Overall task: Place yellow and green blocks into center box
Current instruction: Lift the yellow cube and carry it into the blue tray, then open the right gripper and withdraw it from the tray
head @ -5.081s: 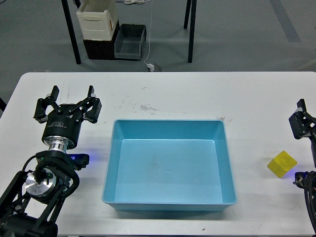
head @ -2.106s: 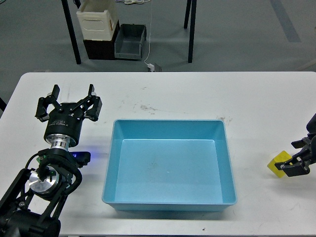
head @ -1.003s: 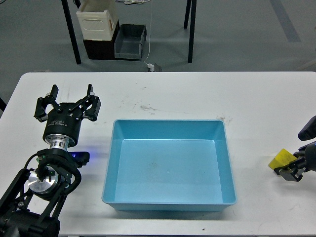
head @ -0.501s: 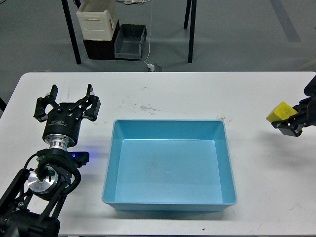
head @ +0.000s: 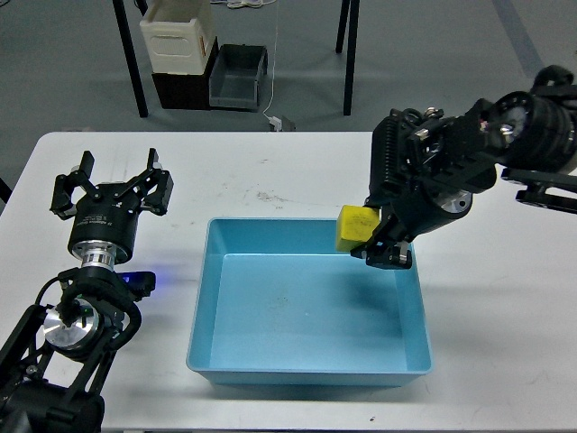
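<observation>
Head view. The right arm enters from the right edge and reaches across to the far right part of the center box (head: 306,365), a shallow light blue tray with a raised rim that sits in the middle of the white table (head: 270,167). The right gripper (head: 371,242) points down and to the left. Its jaws are closed on the yellow block (head: 355,228), which is held above the tray's far wall, near the far right corner. The block is nearly level, with a flat face down, and is clear of the tray floor. One dark finger (head: 389,255) shows just beside the block on its right side; the other is hidden behind the block and the gripper body.

The left arm rises from the lower left corner. The left gripper (head: 112,179) stands over the table to the left of the tray, well apart from it. Its fingers are spread wide, with nothing between them. A small blue light (head: 140,281) glows on the arm below the gripper.

The tray floor holds no block. The green block cannot be seen anywhere in this view.

Beyond the far table edge, on the grey floor, a cream crate (head: 178,36) stands beside a small grey bin (head: 238,77), both between black table legs (head: 129,56).
</observation>
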Controlling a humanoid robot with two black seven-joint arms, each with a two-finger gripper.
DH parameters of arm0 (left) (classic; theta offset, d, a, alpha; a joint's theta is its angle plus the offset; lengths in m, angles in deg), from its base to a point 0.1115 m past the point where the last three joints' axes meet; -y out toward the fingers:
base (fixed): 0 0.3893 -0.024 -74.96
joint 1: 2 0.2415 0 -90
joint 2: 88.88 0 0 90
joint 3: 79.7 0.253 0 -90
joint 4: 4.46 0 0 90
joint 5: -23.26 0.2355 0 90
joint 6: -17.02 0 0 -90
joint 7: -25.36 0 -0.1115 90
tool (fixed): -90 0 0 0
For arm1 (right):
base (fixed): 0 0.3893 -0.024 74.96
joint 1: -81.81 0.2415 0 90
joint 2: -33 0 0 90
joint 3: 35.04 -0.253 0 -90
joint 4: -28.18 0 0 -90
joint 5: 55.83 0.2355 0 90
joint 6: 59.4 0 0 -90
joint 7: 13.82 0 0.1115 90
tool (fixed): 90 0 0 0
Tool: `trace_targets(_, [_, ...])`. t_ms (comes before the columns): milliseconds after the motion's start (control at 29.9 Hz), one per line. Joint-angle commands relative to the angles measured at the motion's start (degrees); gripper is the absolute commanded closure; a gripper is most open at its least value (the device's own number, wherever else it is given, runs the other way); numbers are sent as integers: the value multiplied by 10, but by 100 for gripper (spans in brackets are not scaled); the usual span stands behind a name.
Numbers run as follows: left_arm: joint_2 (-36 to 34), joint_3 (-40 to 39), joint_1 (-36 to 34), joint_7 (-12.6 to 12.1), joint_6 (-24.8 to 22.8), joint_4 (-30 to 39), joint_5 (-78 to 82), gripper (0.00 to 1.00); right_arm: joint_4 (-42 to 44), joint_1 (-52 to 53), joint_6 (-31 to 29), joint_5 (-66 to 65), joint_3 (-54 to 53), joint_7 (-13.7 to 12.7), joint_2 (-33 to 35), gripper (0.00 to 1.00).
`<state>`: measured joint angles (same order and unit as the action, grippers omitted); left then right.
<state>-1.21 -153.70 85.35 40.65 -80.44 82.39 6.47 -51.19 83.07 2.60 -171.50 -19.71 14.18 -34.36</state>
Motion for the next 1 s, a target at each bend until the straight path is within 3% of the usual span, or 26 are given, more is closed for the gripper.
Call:
trace_targets(0, [0, -4, 0, 11, 0, 0, 0, 0, 68, -37, 0, 1, 8, 0, -78, 93])
trace_targets(134, [0, -17, -2, 16, 1, 1, -1, 0, 119, -81, 0, 0, 11, 0, -139, 90])
trace_targets(234, [0, -18, -9, 16, 4, 1, 0, 0, 149, -105, 0, 1, 21, 0, -174, 81])
trace_targets(301, [0, -25, -10, 16, 5, 1, 0, 0, 156, -109, 0, 2, 27, 0, -187, 66])
trace_targets(368, [-1, -27, -10, 16, 6, 1, 0, 0, 157, -111, 0, 4, 28, 0, -188, 34])
trace_targets(501, [-14, -26, -12, 7, 15, 2, -5, 0, 153, -111, 0, 6, 27, 0, -181, 12])
trace_targets(602, [-25, -25, -17, 7, 29, 2, -6, 0, 152, -106, 0, 16, 23, 0, -166, 5])
trace_targets(735, [-29, -29, -28, 8, 32, 2, -8, 0, 142, -95, 0, 54, 2, 0, -134, 3])
trace_targets(869, [-66, -26, -50, 3, 25, 0, -1, 0, 134, -97, 4, 106, -92, 0, -67, 3])
trace_targets(969, [-97, -26, -63, 3, 9, -5, 0, 0, 133, -126, 20, 133, -176, 0, -54, 3])
